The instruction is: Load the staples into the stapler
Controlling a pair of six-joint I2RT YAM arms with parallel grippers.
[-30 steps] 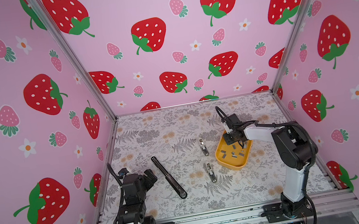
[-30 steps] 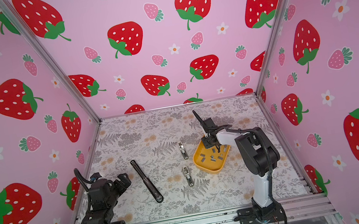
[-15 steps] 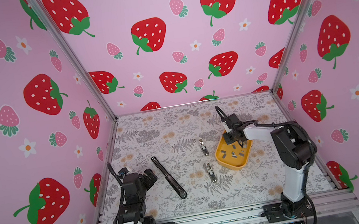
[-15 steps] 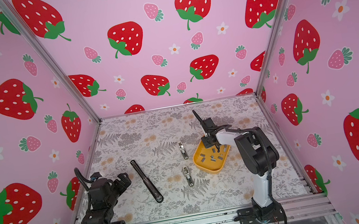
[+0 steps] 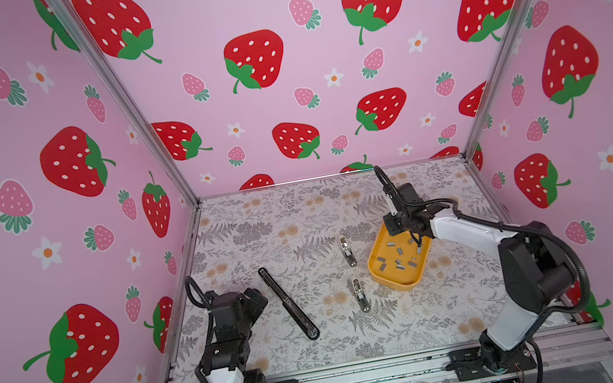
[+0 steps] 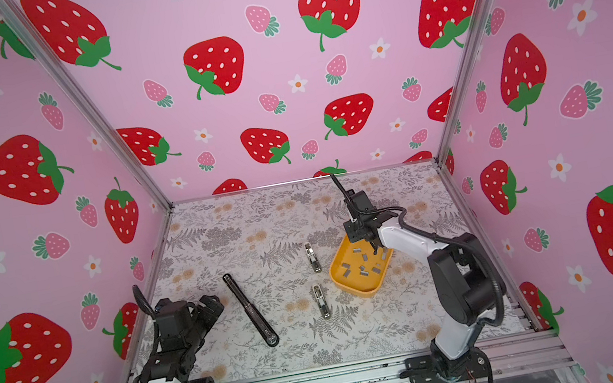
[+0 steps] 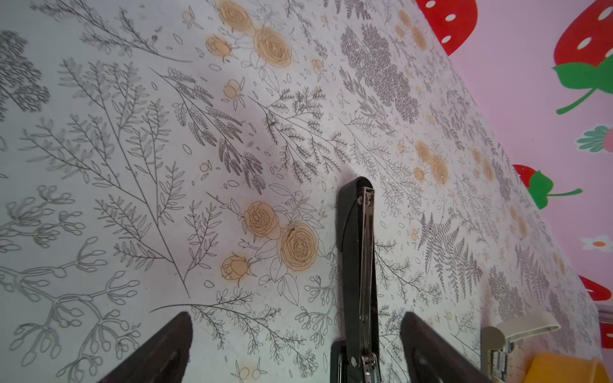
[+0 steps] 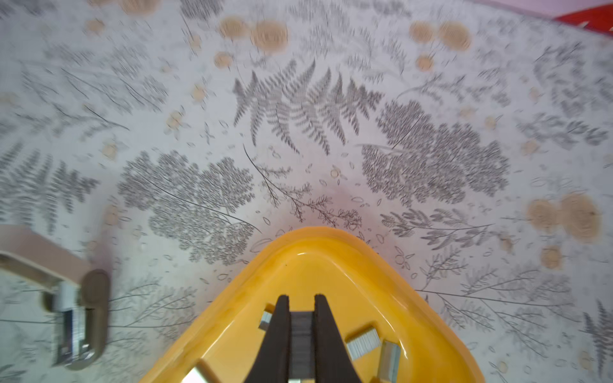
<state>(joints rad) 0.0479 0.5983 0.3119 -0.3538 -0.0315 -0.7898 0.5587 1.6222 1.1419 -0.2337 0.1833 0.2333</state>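
The black stapler (image 5: 287, 303) (image 6: 251, 309) lies opened out flat on the floral table, its metal channel facing up (image 7: 360, 265). My left gripper (image 5: 255, 296) (image 6: 212, 303) (image 7: 295, 348) hovers open beside its left end, touching nothing. Several grey staples (image 5: 396, 261) (image 6: 362, 269) lie loose in a yellow tray (image 5: 406, 283) (image 6: 359, 289) (image 8: 331, 258). Above the tray, my right gripper (image 5: 418, 244) (image 6: 375, 250) (image 8: 302, 305) is shut on one strip of staples (image 8: 302, 331). More strips (image 8: 363, 341) lie below it.
Two small beige and metal staplers (image 5: 347, 251) (image 5: 360, 295) lie between the black stapler and the tray. One of them (image 8: 76, 318) (image 7: 507, 335) shows in each wrist view. Pink strawberry walls close in the table on three sides.
The right gripper's jaws have closed on a staple strip in the tray. The right arm has risen, and the left gripper stays open.
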